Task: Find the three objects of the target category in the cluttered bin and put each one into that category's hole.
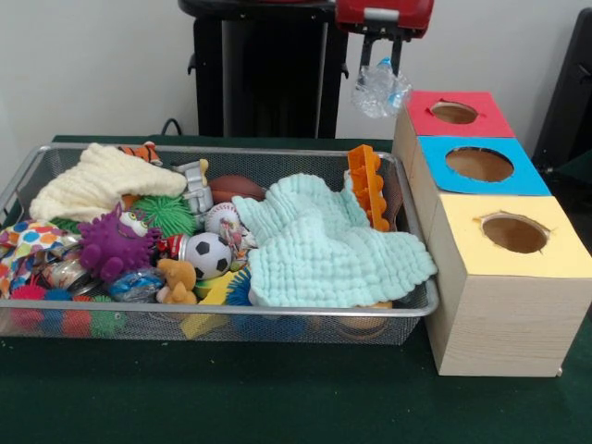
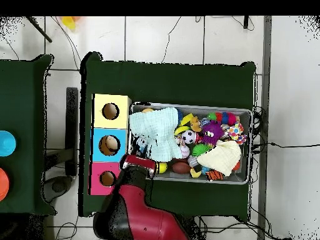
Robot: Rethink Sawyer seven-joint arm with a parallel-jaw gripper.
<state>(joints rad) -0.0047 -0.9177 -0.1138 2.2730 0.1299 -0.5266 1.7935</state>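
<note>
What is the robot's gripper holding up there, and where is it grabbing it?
The gripper holds a crumpled clear plastic bottle, pinched at its top end, so it hangs near the red-topped box.

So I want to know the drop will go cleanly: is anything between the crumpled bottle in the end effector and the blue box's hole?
Nothing visible. The end effector holds the crumpled plastic bottle in the air beside the red-topped box, and the hole in the blue top is open and uncovered.

Mint cloth [image 1: 324, 245]; purple toy [image 1: 113, 245] — black-white ball [image 1: 207, 253].
</note>
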